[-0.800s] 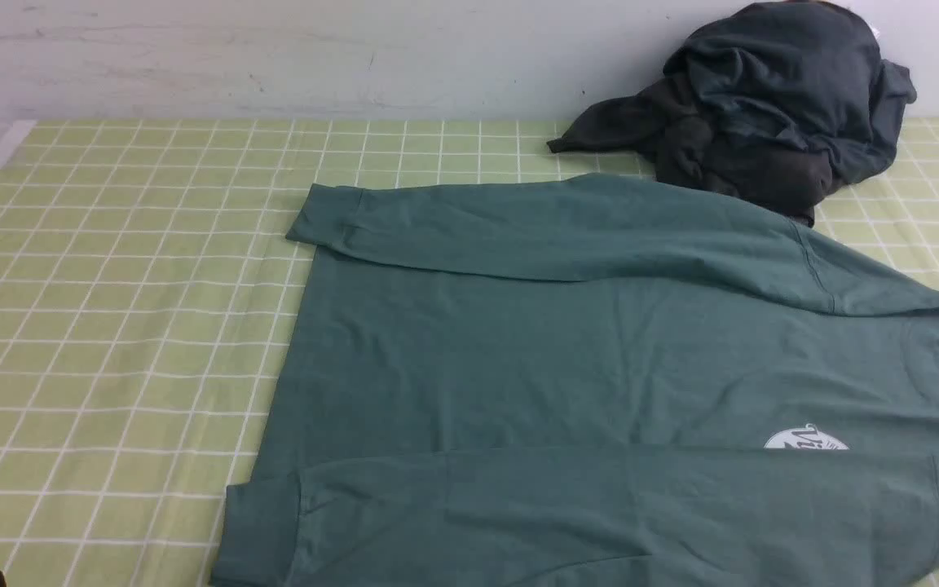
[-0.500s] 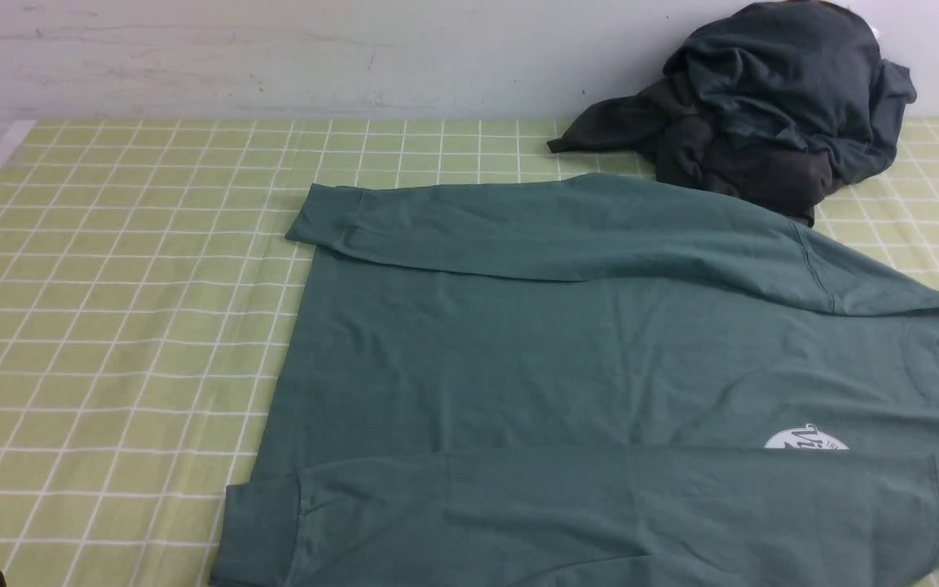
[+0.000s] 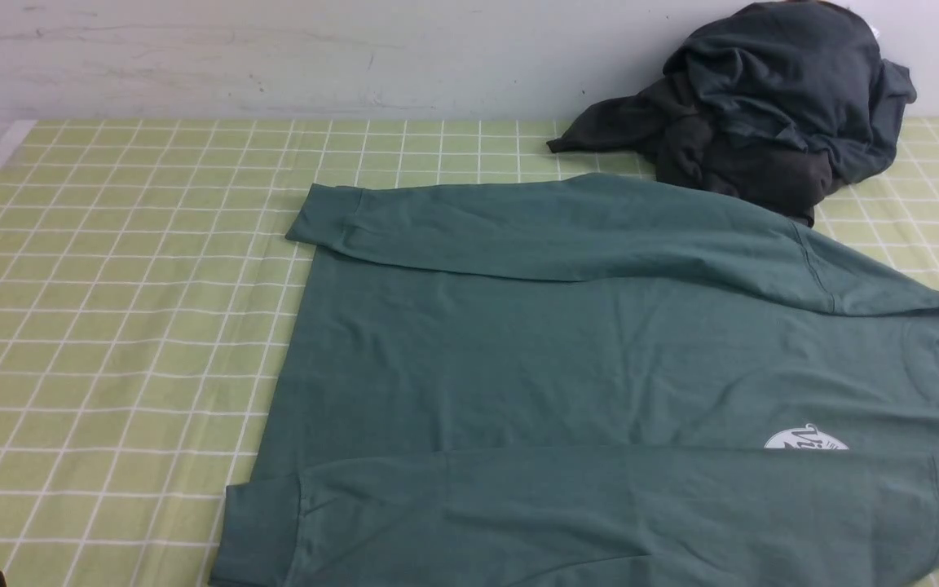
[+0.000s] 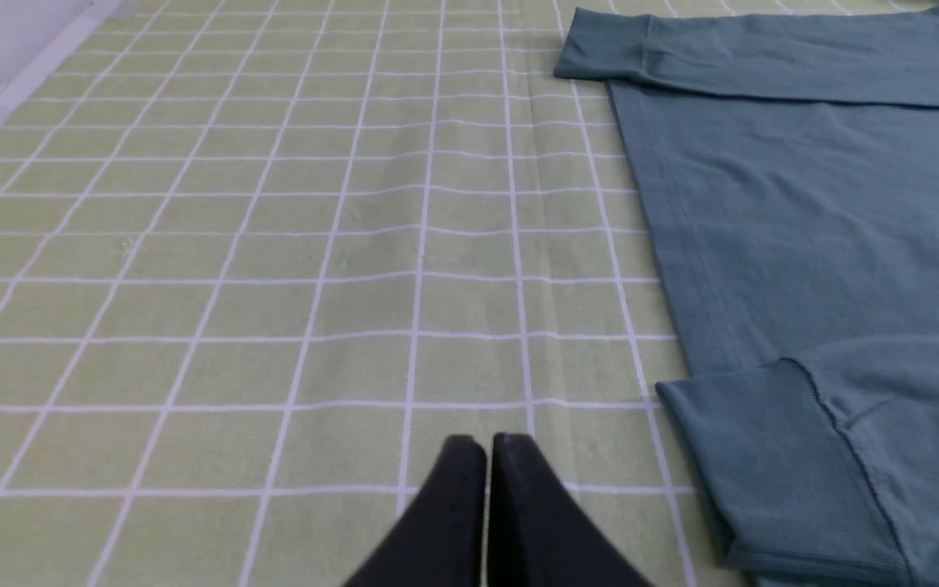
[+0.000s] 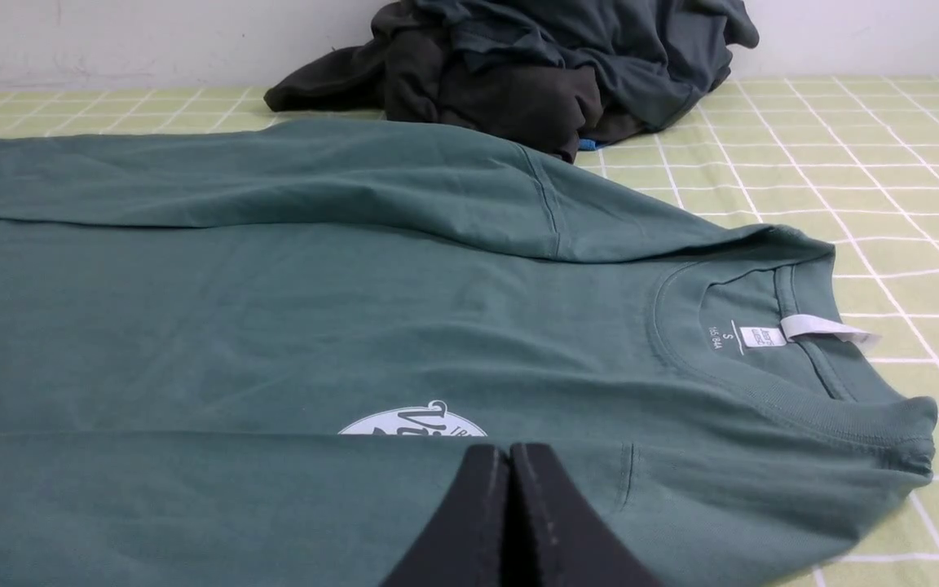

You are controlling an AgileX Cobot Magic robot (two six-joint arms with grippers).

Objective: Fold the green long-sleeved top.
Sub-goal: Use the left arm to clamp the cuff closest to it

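Two grippers are seen, the left gripper (image 4: 490, 444) and the right gripper (image 5: 510, 452), each with its two fingertips pressed together. One green long-sleeved top (image 3: 469, 350) is spread out beyond the right gripper and to the right of the left gripper. Its two sleeves are laid across its body, and one white chest print (image 5: 412, 421) is partly covered by the nearer sleeve. One heap of dark clothing (image 5: 518, 65) is seen farther from the right gripper, past the top's far sleeve.

The chest print (image 3: 806, 439) (white) is partly covered by a sleeve (image 3: 641, 505).
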